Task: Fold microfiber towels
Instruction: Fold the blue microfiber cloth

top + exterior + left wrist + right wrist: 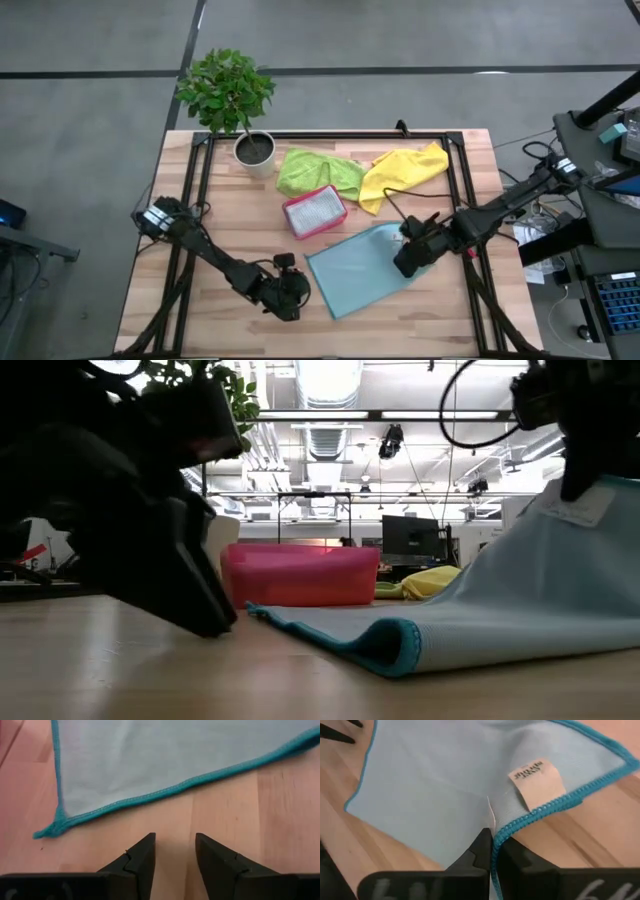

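On a slatted wooden surface (220, 230) beside a pink tray (314, 211): teal-blue towel (362, 268) spread flat, one edge pinched in the closed right gripper (492, 851); left gripper (174, 856) half-open, empty, near its corner. Best lifted slowly, edges aligned.

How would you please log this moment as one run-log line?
right gripper: shut on blue towel edge, lifting it | left gripper: open, empty, at towel's near corner | step: first fold starting

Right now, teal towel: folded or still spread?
Spread, single layer. The teal towel lies flat on the table, only one edge lifted, pinched by the right gripper.
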Controlling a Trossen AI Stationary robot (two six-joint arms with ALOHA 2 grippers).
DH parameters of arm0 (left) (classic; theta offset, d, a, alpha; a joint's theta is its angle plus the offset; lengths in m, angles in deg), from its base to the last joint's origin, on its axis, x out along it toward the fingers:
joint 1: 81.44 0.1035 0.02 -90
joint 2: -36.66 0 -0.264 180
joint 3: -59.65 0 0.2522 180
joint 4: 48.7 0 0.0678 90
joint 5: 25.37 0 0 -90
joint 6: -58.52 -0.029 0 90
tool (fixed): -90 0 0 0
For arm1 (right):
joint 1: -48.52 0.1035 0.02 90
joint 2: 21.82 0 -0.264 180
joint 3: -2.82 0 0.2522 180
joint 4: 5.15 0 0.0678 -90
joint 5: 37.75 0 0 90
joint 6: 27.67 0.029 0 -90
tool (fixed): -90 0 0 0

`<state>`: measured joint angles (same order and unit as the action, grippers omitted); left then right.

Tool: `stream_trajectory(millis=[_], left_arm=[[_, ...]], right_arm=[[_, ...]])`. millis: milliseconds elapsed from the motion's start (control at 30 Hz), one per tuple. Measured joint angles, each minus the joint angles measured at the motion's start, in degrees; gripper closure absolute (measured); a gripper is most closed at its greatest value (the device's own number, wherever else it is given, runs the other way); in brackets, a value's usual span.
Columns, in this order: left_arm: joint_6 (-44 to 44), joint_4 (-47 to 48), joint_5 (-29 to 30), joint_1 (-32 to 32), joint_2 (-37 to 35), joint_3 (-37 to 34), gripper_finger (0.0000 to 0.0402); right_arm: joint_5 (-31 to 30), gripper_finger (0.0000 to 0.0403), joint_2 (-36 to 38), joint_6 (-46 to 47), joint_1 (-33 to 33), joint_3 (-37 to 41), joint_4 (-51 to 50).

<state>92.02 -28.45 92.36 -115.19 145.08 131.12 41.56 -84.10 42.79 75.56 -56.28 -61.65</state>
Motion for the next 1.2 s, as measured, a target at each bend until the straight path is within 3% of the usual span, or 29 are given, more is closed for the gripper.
stream_trajectory(millis=[300,767,1033,1200], left_arm=[[-3.1,-5.1,0.6,0.8,2.1,0.1,0.0276],[-3.9,-6.5,0.0,0.8,2.2,0.0,0.0276],[-3.9,-6.5,-0.1,0.8,2.2,0.0,0.0276],[-3.9,-6.6,0.0,0.8,2.2,0.0,0.0276]], right_arm=[[0.6,0.0394,-14.6,-1.8,0.0,-8.4,8.5],[0.1,0.0394,-36.0,-9.5,-1.5,-27.8,8.7],[-1.3,0.0393,-42.9,-13.8,-3.3,-33.8,8.7],[0.2,0.0365,-44.4,-13.9,-3.3,-34.9,8.7]])
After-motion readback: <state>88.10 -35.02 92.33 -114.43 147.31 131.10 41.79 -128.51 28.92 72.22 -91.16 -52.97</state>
